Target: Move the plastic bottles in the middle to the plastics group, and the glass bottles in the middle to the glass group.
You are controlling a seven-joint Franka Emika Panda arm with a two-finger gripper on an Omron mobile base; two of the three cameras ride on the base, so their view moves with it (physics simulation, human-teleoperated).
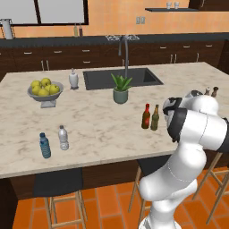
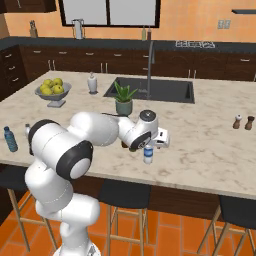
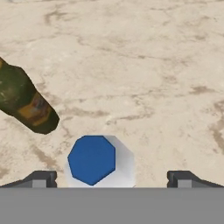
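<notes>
Directly beneath my wide-open gripper [image 3: 109, 177], low in the frame, stands the plastic water bottle [image 3: 97, 161]; off-centre, it could tip into the olive-brown glass bottle [image 3: 25, 103] at left.

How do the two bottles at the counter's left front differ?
The blue bottle is tinted blue all over with a dark cap; the clear bottle is greyish with a white cap. The blue bottle stands nearer the counter edge. Both are small, upright, and apart from each other.
</notes>
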